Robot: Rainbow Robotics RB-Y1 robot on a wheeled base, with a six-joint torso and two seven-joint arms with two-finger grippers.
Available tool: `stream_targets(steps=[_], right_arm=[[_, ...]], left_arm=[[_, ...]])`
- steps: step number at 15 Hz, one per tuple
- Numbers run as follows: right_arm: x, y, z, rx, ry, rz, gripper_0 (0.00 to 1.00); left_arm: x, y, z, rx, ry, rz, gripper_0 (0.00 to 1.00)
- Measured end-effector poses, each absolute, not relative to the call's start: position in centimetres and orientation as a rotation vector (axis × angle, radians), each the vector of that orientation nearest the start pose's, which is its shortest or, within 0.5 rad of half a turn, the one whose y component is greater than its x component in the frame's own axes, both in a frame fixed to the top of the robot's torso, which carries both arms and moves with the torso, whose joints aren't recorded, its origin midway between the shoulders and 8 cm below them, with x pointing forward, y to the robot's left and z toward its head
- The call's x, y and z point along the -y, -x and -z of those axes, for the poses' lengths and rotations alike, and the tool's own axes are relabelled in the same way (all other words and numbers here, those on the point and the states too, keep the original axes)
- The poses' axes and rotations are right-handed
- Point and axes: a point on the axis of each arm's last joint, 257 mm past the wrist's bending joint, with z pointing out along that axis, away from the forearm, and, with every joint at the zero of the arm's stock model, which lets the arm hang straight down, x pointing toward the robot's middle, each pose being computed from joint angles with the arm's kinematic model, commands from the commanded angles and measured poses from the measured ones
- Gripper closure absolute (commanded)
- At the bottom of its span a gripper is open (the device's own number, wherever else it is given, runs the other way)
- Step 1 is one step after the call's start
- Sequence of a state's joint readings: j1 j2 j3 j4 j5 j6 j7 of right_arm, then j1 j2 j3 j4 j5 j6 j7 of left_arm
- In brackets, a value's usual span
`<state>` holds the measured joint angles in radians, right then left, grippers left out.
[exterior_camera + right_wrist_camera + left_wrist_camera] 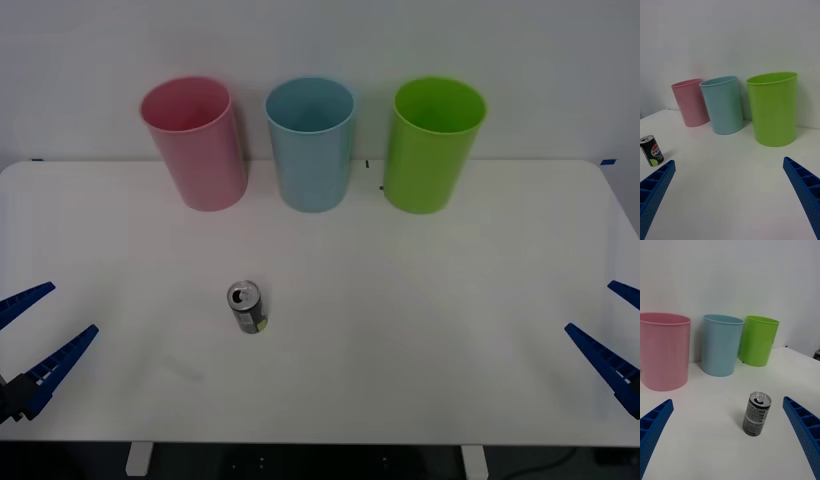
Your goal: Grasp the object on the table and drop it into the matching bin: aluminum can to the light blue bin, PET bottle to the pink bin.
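Both end effectors are cut off at the frame edges, left end effector [35, 330] and right end effector [615, 335] low at the table [420, 330] sides, fingers spread wide and holding nothing. The aluminum can [247, 307] stands upright mid-table, left of centre, well short of the pink bin [195, 145], light blue bin [311, 145] and green bin [433, 147]. Label reads Pepsi; the small print is unreadable.

- My left gripper [38, 335]: two blue, ribbed, tapering fingers [653, 425] on a black mount.
- My right gripper [618, 335]: matching blue fingers [805, 187] with dimpled inner faces.
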<state>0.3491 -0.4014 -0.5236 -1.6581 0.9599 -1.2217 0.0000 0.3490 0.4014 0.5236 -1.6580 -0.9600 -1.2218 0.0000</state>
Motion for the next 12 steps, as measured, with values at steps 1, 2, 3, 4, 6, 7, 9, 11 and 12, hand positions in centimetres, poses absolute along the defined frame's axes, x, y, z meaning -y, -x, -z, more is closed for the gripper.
stream_targets(steps=[1,2,3,4,6,7,9,11,12], right_arm=[[33.0,-34.2,16.9,-1.441,0.465,-0.567,0.0],[33.0,-34.2,16.9,-1.441,0.465,-0.567,0.0],[33.0,-34.2,16.9,-1.441,0.465,-0.567,0.0],[33.0,-34.2,16.9,-1.441,0.465,-0.567,0.0],[33.0,-34.2,16.9,-1.441,0.465,-0.567,0.0],[33.0,-34.2,16.9,-1.441,0.465,-0.567,0.0],[33.0,-34.2,16.9,-1.441,0.465,-0.567,0.0],[33.0,-34.2,16.9,-1.441,0.465,-0.567,0.0],[33.0,-34.2,16.9,-1.441,0.465,-0.567,0.0]], left_arm=[[-33.0,-34.2,16.9,-1.441,-0.465,0.567,0.0],[-33.0,-34.2,16.9,-1.441,-0.465,0.567,0.0],[-33.0,-34.2,16.9,-1.441,-0.465,0.567,0.0],[-32.7,-34.2,17.2,-1.44,-0.451,0.577,0.0],[-32.0,-34.1,17.8,-1.431,-0.412,0.603,0.0],[-31.8,-34.1,17.8,-1.425,-0.404,0.611,0.0],[-31.6,-34.2,18.0,-1.428,-0.405,0.605,0.0],[-31.7,-33.9,18.5,-1.435,-0.407,0.595,0.0],[-31.7,-33.6,18.7,-1.44,-0.412,0.589,0.0]])
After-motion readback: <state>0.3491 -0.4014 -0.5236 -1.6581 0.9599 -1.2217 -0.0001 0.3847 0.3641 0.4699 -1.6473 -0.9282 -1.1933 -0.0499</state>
